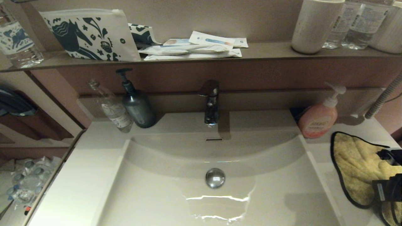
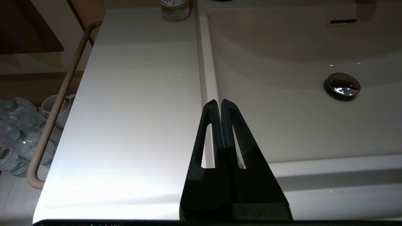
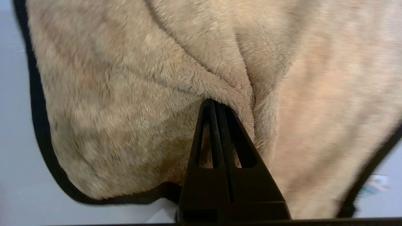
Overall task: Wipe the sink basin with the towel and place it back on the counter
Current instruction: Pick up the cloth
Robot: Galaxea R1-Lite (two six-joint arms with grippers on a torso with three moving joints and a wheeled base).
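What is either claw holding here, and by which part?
The right claw is shut on a raised fold of the towel; the left claw holds nothing.

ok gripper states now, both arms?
Left gripper: shut, empty, over the sink basin rim.
Right gripper: shut on the towel, on the counter.

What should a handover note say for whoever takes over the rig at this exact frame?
Right gripper: fingers together, tips pressed into a fold of the towel; it appears pinched on the cloth. The towel lies on the counter right of the sink basin, in front of the pink soap dispenser.
Left gripper: shut, empty, parked over the basin's left rim.
Done: towel apparently gripped, basin apparently wiped.
Left: finish laying the towel on the counter and let go of it.
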